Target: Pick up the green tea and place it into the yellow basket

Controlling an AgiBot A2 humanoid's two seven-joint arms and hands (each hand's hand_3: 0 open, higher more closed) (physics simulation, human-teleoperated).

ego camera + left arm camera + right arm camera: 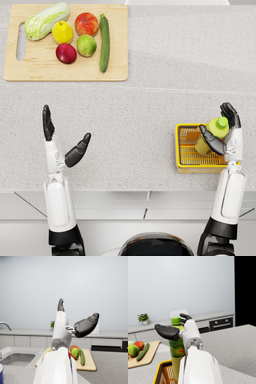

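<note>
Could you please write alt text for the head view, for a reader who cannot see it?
The right hand holds the green tea bottle over the yellow basket on a speckled counter. The left hand is empty, fingers apart; a cutting board of produce lies beyond.

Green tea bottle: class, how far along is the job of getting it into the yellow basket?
Done: the right hand grips the green tea bottle, lifted off the counter. In hand: the bottle hangs over the yellow basket, its base at or just inside the rim. Left: lowering it and letting go. The left hand is empty, fingers apart.
</note>
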